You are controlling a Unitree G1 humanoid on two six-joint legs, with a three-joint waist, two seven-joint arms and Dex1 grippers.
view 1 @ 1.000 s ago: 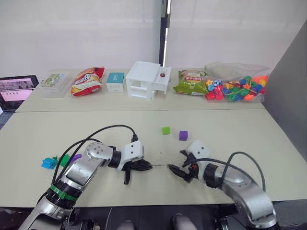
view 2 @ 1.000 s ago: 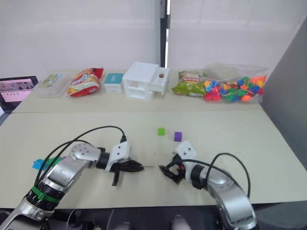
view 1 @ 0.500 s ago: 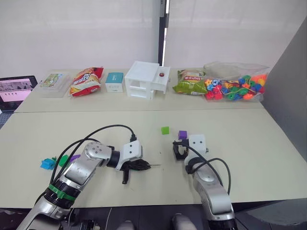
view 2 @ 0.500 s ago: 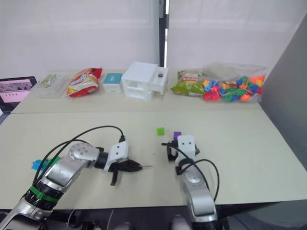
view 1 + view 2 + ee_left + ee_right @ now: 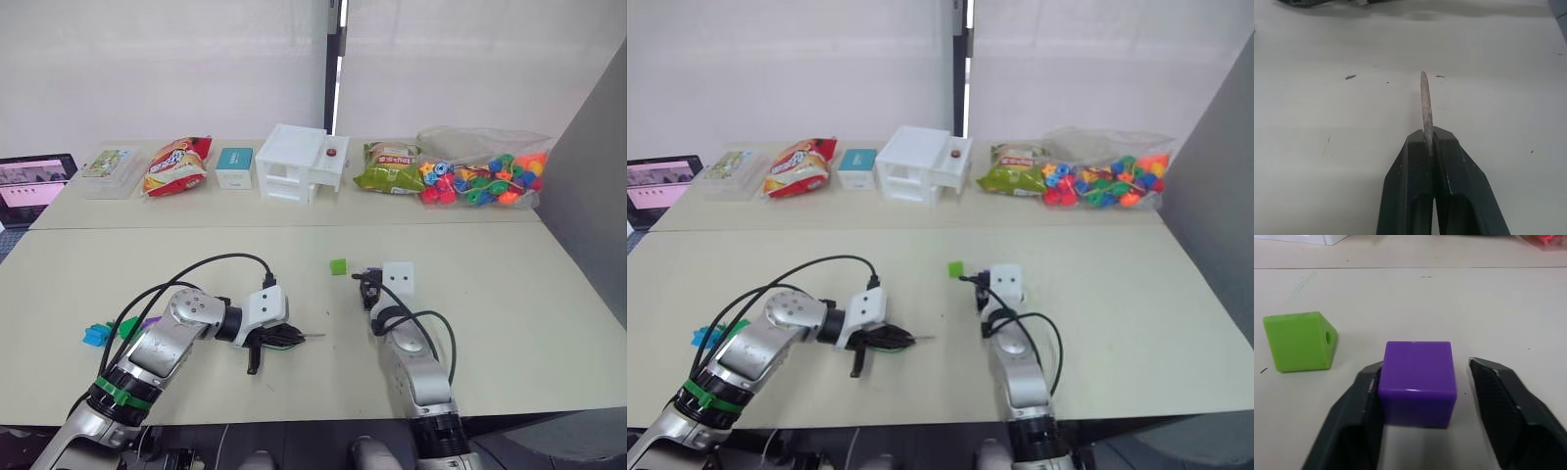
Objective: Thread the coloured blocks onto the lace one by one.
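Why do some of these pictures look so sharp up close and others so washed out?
In the right wrist view the purple block is crisp with a soft glare line along its front edge; in the left wrist view the lace tip is sharp against evenly lit table; in the eye views bright curtains wash out the background.

Setting: robot test lab. A plain beige surface (image 5: 549, 323) is standing before white curtains (image 5: 176, 69). Props are lining its far edge around a white drawer box (image 5: 299, 163): snack bags (image 5: 177, 164) either side of it, a clear bead bag (image 5: 485, 168) right, a laptop (image 5: 34, 184) glowing farthest left.
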